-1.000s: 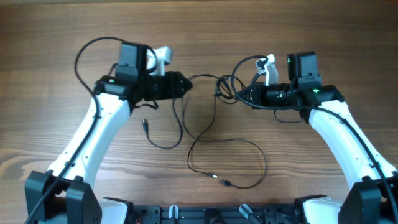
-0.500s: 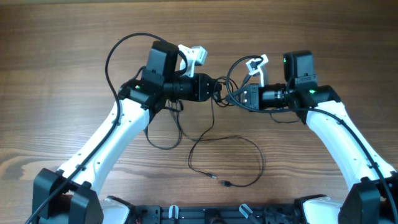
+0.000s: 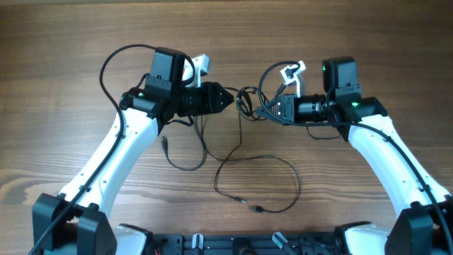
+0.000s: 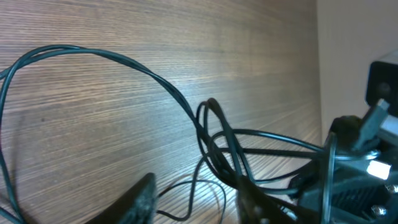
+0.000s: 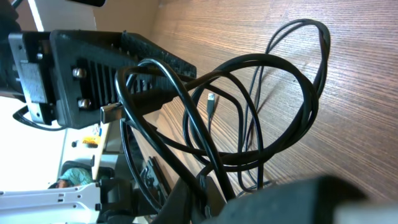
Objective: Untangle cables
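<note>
Thin black flexible cables (image 3: 244,103) are bunched in a knot over the middle of the brown wooden bench (image 3: 71,42), with loose loops trailing toward 6 o'clock. The right tool (image 3: 270,110), at 3 o'clock of the knot, looks clenched on the raised bunch. The left tool (image 3: 228,99), at 9 o'clock, hovers just beside it, fingers apart, released. Little looks done: several loops cross one another, so the knot is not yet undone. One small plug end (image 3: 255,207) lies free at 6 o'clock, another (image 3: 164,142) toward 8 o'clock. The crossed loops must be parted and each cord laid apart.
</note>
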Motion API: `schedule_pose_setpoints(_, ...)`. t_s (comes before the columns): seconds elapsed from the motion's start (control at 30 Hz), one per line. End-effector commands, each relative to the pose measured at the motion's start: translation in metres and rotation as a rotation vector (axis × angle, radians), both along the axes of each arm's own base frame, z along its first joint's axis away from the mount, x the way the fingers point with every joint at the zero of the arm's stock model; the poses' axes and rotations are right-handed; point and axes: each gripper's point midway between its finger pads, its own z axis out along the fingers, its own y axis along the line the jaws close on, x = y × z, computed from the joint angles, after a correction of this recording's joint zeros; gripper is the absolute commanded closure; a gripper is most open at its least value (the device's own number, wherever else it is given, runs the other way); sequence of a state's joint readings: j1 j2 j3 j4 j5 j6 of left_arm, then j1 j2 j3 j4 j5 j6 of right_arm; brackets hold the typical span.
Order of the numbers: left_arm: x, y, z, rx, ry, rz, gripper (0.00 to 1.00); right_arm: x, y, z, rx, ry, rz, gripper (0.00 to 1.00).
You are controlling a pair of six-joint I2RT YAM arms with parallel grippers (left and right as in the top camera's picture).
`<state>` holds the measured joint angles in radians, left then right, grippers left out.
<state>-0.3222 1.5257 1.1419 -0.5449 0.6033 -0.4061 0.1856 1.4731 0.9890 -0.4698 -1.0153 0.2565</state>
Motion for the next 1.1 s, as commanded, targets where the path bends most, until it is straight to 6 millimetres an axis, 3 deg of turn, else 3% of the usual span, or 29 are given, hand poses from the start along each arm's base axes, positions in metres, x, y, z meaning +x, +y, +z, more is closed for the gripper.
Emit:
schedule_pose_setpoints(0.0, -0.006, -0.012, 0.007, -0.014, -0.012, -0.039, 0.49, -0.008, 0.006, 0.018, 0.062, -0.017, 0.041, 0.96)
schedule_pose_setpoints(0.1, -0.013, -0.028, 0.008, -0.021, -0.031, -0.084, 0.49, -0.01, 0.007, 0.02, 0.076, -0.013, 0.051, 0.96)
schedule_pose_setpoints(0.27, -0.019, -0.047, -0.002, -0.006, -0.037, -0.127, 0.6, -0.012, 0.008, 0.023, 0.096, -0.009, 0.066, 0.96)
schedule_pose_setpoints(0.33, -0.02, -0.05, -0.005, -0.004, -0.031, -0.135, 0.75, -0.012, 0.008, 0.023, 0.093, -0.01, 0.064, 0.95)
schedule_pose_setpoints(0.37, -0.02, -0.05, -0.005, -0.003, -0.031, -0.135, 0.96, -0.009, 0.006, 0.018, 0.068, -0.009, 0.045, 0.96)
schedule_pose_setpoints(0.4, -0.019, -0.049, -0.005, -0.004, -0.031, -0.131, 0.96, -0.004, 0.001, 0.009, 0.012, 0.0, 0.004, 0.96)
schedule_pose_setpoints(0.5, -0.009, -0.035, -0.003, -0.004, -0.031, -0.09, 0.96, 0.011, -0.042, -0.045, -0.312, 0.135, -0.263, 0.96)
schedule_pose_setpoints(0.6, -0.002, -0.014, 0.004, -0.021, -0.024, -0.043, 0.96, 0.0, -0.118, -0.09, -0.698, 0.335, -0.626, 0.9)
schedule_pose_setpoints(0.7, 0.005, 0.014, 0.01, -0.033, -0.003, 0.021, 0.96, -0.014, -0.158, -0.098, -0.872, 0.413, -0.826, 0.88)
schedule_pose_setpoints(0.77, 0.01, 0.032, 0.015, -0.066, 0.013, 0.059, 0.96, -0.014, -0.166, -0.098, -0.899, 0.406, -0.849, 0.71)
schedule_pose_setpoints(0.8, 0.011, 0.036, 0.018, -0.095, 0.018, 0.062, 0.96, -0.01, -0.163, -0.098, -0.876, 0.402, -0.847, 0.65)
schedule_pose_setpoints(0.87, 0.001, 0.026, 0.04, -0.234, -0.005, -0.055, 0.96, 0.011, -0.123, -0.087, -0.715, 0.258, -0.615, 0.61)
schedule_pose_setpoints(0.93, -0.013, 0.012, 0.054, -0.314, -0.05, -0.181, 0.96, 0.021, -0.063, -0.056, -0.431, 0.068, -0.308, 0.58)
schedule_pose_setpoints(1.0, -0.019, 0.003, 0.055, -0.311, -0.066, -0.222, 0.96, 0.017, -0.023, -0.019, -0.188, -0.064, -0.111, 0.54)
schedule_pose_setpoints(1.07, -0.025, -0.006, 0.055, -0.31, -0.07, -0.255, 0.96, 0.01, -0.003, 0.012, -0.014, -0.153, 0.012, 0.51)
